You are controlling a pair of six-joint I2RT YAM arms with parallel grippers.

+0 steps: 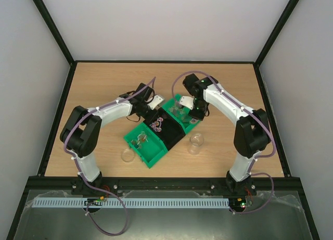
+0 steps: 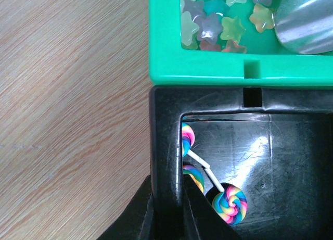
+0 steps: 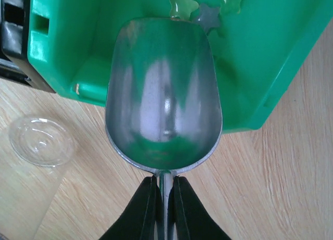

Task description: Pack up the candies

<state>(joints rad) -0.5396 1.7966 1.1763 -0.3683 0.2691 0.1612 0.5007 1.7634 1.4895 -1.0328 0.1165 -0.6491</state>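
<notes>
Green bins (image 1: 156, 158), two; black bin (image 1: 174, 135), one; clear cups (image 1: 127, 155), two; swirl lollipops (image 2: 231, 204), three; metal scoop (image 3: 164, 94), one; star candies (image 2: 218, 22), too heaped to count.

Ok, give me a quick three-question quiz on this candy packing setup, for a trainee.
1. True or false: the metal scoop in the right gripper is already loaded.
2. What is the left gripper clamped on? A) the black bin's wall B) a lollipop C) a clear cup
3. Fill in: the star-shaped candies lie in a ___ bin.
Key: 1 false, the scoop is empty; 2 A; 3 green.
</notes>
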